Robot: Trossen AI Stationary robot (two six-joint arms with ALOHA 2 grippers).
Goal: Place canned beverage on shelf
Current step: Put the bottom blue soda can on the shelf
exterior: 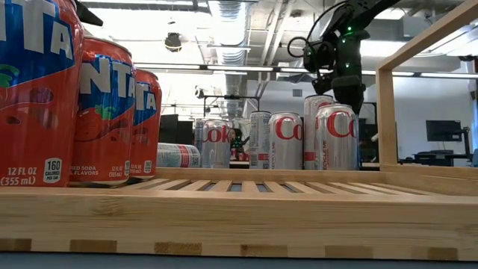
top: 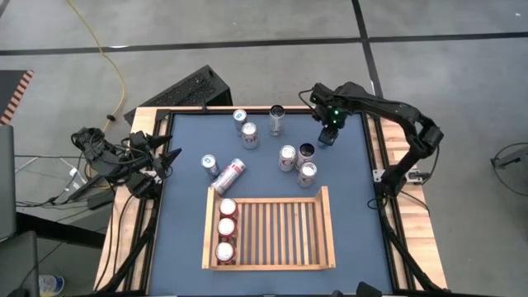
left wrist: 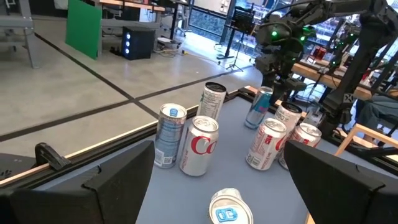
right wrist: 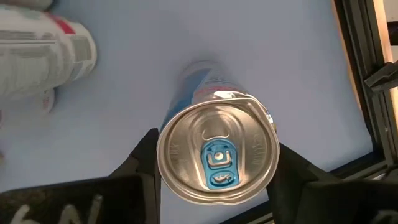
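A slim blue-and-silver can (right wrist: 214, 155) with a blue tab stands upright on the blue tabletop near its far right corner. My right gripper (top: 328, 136) is above it, pointing down, shut on its top end. In the high view the gripper hides the can. The light-wood shelf (top: 280, 235) lies near the front edge with three red cans (top: 225, 229) standing in its left column. My left gripper (left wrist: 219, 149) waits open at the table's left edge, holding nothing. My right gripper pinches the slim can just under its top rim (right wrist: 163, 163) between its two fingers, one on each side. The fingers (right wrist: 140, 158) come from above, pointing down. The can stands upright with its bottom on the tabletop.
Several silver cans (top: 287, 157) stand between the gripper and the shelf. More stand at the far middle (top: 249, 134), and one lies on its side (top: 229, 175) by the shelf's far left corner. The shelf's right slats (top: 297, 235) are bare.
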